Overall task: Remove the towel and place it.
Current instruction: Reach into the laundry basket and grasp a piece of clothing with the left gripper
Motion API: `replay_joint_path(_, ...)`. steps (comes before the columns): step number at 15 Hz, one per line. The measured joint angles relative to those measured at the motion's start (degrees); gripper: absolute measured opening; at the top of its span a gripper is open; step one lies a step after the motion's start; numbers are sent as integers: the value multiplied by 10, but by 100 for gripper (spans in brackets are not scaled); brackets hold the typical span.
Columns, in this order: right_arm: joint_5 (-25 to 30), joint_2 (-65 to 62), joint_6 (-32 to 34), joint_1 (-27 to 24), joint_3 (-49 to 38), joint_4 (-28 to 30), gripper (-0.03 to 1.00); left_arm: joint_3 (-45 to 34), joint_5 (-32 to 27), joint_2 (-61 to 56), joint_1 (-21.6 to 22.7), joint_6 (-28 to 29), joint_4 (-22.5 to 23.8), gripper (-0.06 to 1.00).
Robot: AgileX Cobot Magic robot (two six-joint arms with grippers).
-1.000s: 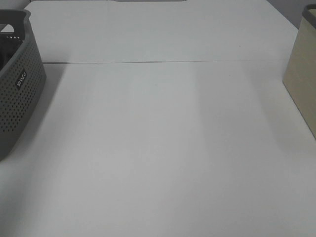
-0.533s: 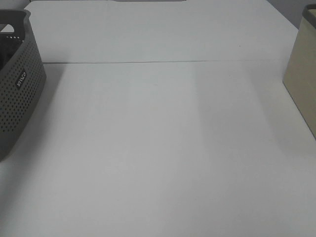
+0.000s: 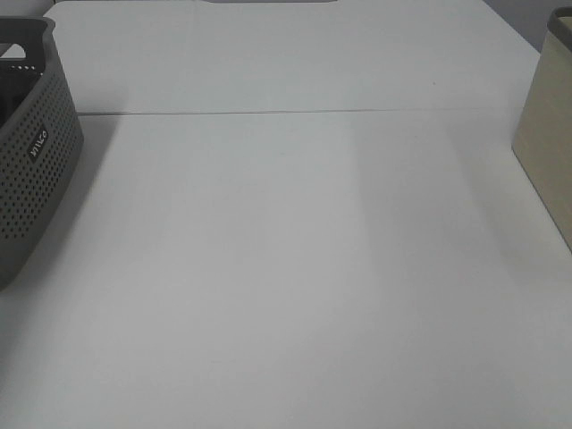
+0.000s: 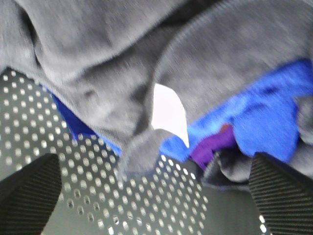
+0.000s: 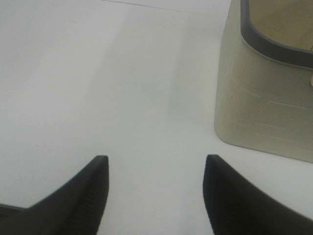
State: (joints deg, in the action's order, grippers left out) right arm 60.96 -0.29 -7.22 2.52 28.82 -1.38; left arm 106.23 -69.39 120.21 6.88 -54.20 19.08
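Well, the towel (image 4: 98,73) is soft, limp terry cloth, so expect it to sag and trail when you lift it rather than hold any shape. It is probably light, and its fuzzy nap should give your pads good bite with little risk of slipping. Take it at a thick fold: the rolled lump just beside the white tag (image 4: 168,112) looks like the best handle, since a pinch there gathers several layers at once. Watch that you do not catch the blue cloth (image 4: 259,122) lying under and against it, or the purple patch (image 4: 215,147) next to that.

By looks it is dark charcoal grey, plain, crumpled into heavy folds, with a hemmed edge curving across it; the left wrist view is somewhat blurred. It lies against the dotted wall of the grey basket (image 4: 98,191), which sits at the left edge of the high view (image 3: 36,179).

Your left gripper (image 4: 154,164) hangs close over the towel with its fingers spread wide, holding nothing. Your right gripper (image 5: 154,164) hovers over the bare white table (image 5: 98,73) near the beige bin (image 5: 264,98), fingers apart and empty.
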Motion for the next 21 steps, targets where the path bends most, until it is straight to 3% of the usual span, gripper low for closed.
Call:
replay_joint_path(5,0,0,0,0,0,0,57,14,3,58,0,-24,-11,99)
replay_joint_path(7,0,0,0,0,0,0,57,14,2,61,0,-24,-15,94)
replay_joint_path(9,0,0,0,0,0,0,57,14,2,62,0,-24,-18,75)
replay_joint_path(11,0,0,0,0,0,0,57,14,2,63,0,-17,-16,49)
replay_joint_path(13,0,0,0,0,0,0,57,14,2,63,0,6,-13,34)
replay_joint_path(21,0,0,0,0,0,0,57,15,1,63,0,15,11,31)
